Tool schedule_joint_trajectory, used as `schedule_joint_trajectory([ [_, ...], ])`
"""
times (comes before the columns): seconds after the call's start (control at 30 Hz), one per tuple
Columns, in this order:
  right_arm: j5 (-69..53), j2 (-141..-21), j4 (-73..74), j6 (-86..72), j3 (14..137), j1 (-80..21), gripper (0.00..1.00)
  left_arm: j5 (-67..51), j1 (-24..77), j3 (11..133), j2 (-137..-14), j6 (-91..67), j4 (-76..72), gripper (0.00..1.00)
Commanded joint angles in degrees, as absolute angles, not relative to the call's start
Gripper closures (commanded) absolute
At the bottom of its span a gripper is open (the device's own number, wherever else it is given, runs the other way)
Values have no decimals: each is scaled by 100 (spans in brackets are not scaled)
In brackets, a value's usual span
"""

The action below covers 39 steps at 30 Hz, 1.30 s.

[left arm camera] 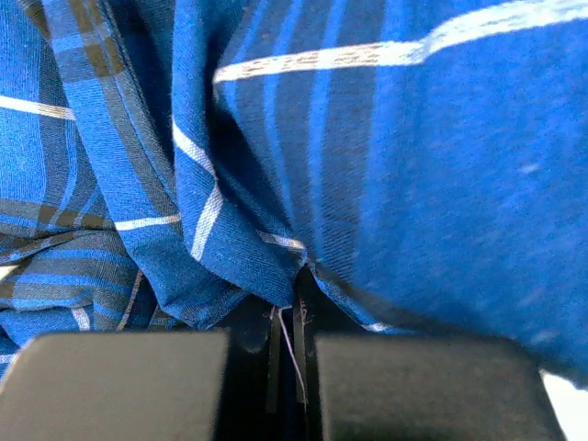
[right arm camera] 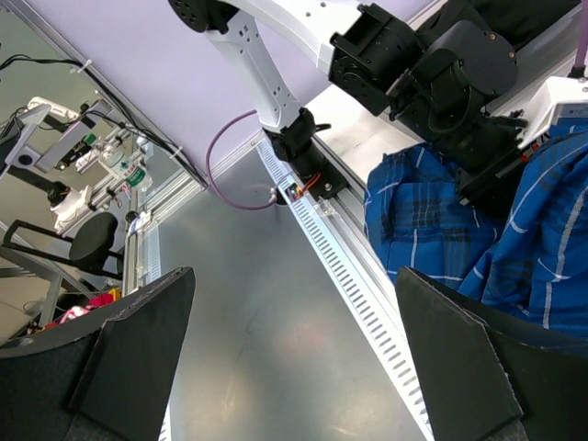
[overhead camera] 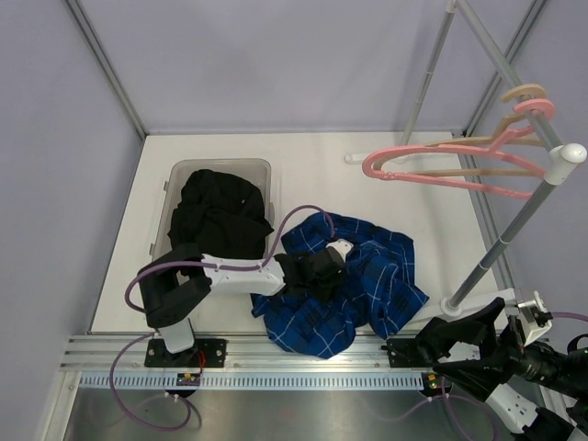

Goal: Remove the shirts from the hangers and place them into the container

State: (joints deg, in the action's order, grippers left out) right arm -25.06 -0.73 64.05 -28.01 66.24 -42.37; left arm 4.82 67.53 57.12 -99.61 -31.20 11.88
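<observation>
Top external view: white table (overhead camera: pixel 322 175), grey rack pole (overhead camera: pixel 514 230) slanting up at right. Blue checked shirt (overhead camera: pixel 377 285) crumpled on the table's near middle, just right of the container (overhead camera: pixel 220 163). Black shirt (overhead camera: pixel 220 216) heaped inside the container. Pink hanger (overhead camera: pixel 432 170) and beige hanger (overhead camera: pixel 487 140) hang bare on the pole. Left gripper (left arm camera: pixel 292 367) lies on the blue shirt, jaws pressed together, pinching a fold of it. Right gripper (right arm camera: pixel 294 367) sits at the near right edge, fingers spread wide, holding nothing.
</observation>
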Motion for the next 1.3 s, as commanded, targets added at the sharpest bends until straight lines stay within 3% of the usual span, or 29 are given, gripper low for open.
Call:
schedule_joint_trajectory([
  [0.0, -2400, 325, 6627, -2698, 6794, -4192, 1, 393, 6715, 5617, -9652, -3375, 790, 100],
  [0.13, -2408, 351, 6671, -2733, 6803, -4184, 1, 1973, 6855, 5397, -7926, -3165, 1247, 100],
  [0.2, -2408, 360, 6636, -2733, 6812, -4201, 0, 3326, 6952, 5458, -7149, -3085, 1772, 100],
  [0.37, -2522, 246, 6460, -2733, 6776, -4192, 1, 5343, 6926, 6167, -4874, -1262, 1523, 100],
  [0.53, -2584, 202, 6258, -2707, 6592, -4201, 1, 4328, 6882, 6503, -4096, 2282, -1671, 100],
  [0.7, -2619, 123, 5995, -2716, 6364, -4201, 1, 3754, 6864, 8106, -4734, 4074, -2443, 100],
  [0.9, -2830, 18, 5608, -2707, 6135, -4201, 0, 3876, 6838, 9518, -5703, 5823, -3540, 100],
  [1.07, -3041, -263, 5169, -2812, 5775, -4201, 1, 3411, 6329, 10237, -6344, 6407, -3876, 100],
  [1.27, -3357, -395, 4519, -3164, 5195, -4201, 1, 2577, 4461, 10477, -6741, 5250, -3639, 100],
])
